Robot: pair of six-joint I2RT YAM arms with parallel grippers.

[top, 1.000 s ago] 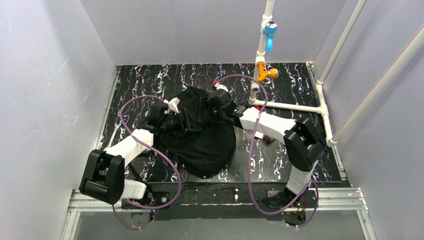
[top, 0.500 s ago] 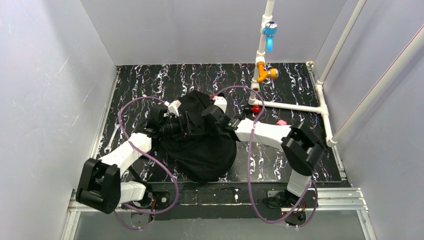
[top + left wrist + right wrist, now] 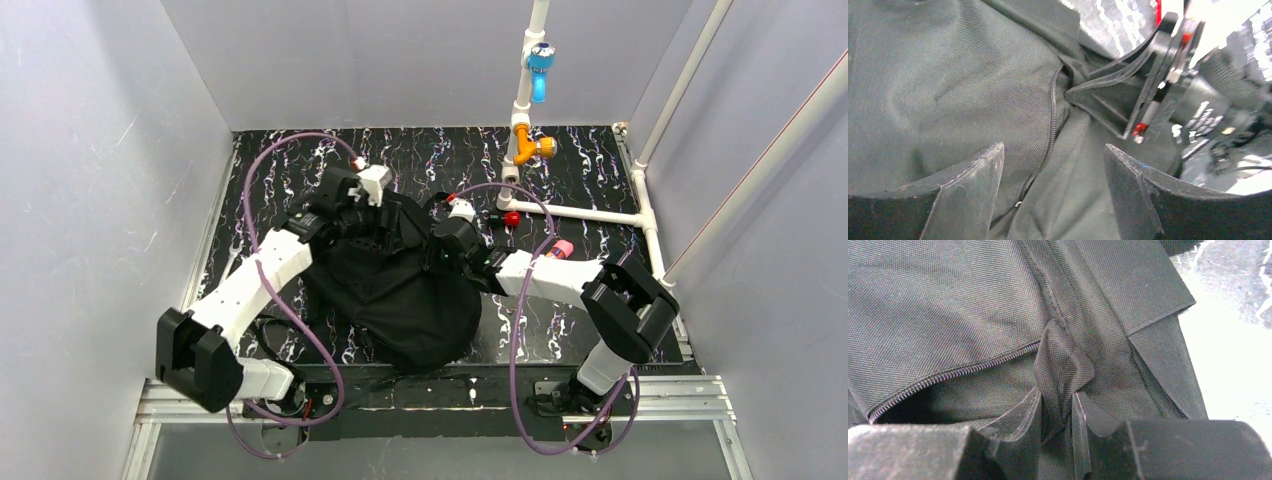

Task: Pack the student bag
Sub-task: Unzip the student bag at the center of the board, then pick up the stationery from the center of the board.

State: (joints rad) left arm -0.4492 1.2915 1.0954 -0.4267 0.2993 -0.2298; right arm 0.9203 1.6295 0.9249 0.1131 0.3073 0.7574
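Observation:
The student bag [image 3: 400, 295], big, soft and black, lies in the middle of the marbled table. My right gripper [image 3: 1058, 401] is shut on a raised fold of the bag's fabric [image 3: 1060, 360] beside the end of a zipper [image 3: 958, 372], which gapes open to the left. In the top view that gripper [image 3: 441, 250] sits on the bag's right upper part. My left gripper [image 3: 1053, 160] hangs open just above the bag's cloth [image 3: 938, 90], with a zipper line [image 3: 1052, 120] between its fingers and nothing gripped. From above, the left gripper [image 3: 378, 228] is at the bag's far edge.
A white pipe frame [image 3: 585, 213] runs along the back right, carrying a blue valve [image 3: 539, 58] and an orange valve [image 3: 530, 146]. A small red object [image 3: 512, 217] and a pink one [image 3: 560, 247] lie by the pipe. Grey walls close in the sides.
My right gripper has closed on a fold of the bag and moved toward the bag's right edge. My left arm swung to the bag's far edge and its jaws widened.

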